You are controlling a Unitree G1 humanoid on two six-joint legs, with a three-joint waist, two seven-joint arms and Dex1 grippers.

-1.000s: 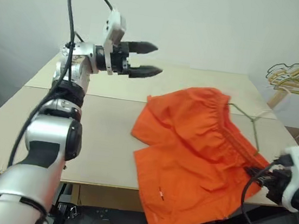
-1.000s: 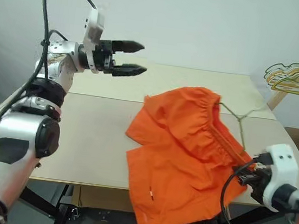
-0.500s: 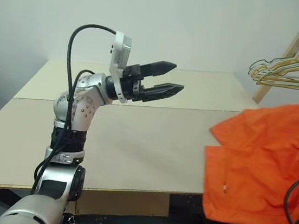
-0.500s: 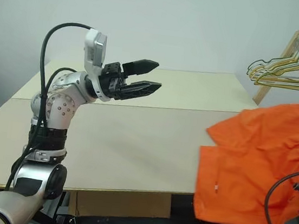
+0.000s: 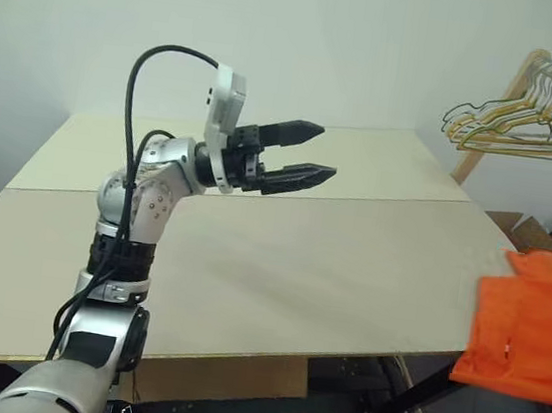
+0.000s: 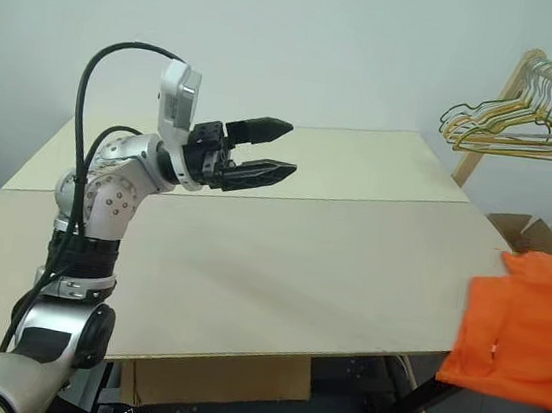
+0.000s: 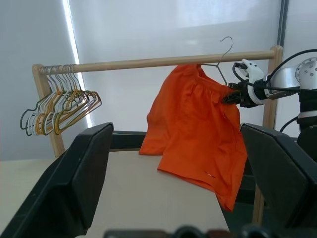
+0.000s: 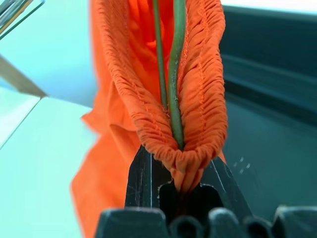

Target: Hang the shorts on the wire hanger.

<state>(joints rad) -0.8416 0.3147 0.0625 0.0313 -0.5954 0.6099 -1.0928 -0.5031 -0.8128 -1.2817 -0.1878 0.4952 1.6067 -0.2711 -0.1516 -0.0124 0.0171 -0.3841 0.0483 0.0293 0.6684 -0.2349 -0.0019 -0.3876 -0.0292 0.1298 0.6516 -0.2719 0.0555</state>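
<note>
The bright orange shorts hang in the air off the table's right end, also seen at the head view's right edge as the shorts. My right gripper is shut on their gathered waistband together with the thin wire hanger, which runs inside the waistband. The hanger's hook stands up beside a wooden rail; whether it rests on it I cannot tell. My left gripper is held open over the table's far part, empty, pointing right.
A beige table spans the middle. A bunch of yellow and grey hangers hangs on the wooden rack at the back right. A cardboard box sits beyond the table's right corner.
My right gripper has carried the shorts and hanger off the table, to the right and up. The head view has swung right. My left arm drew back a little, then stayed still.
</note>
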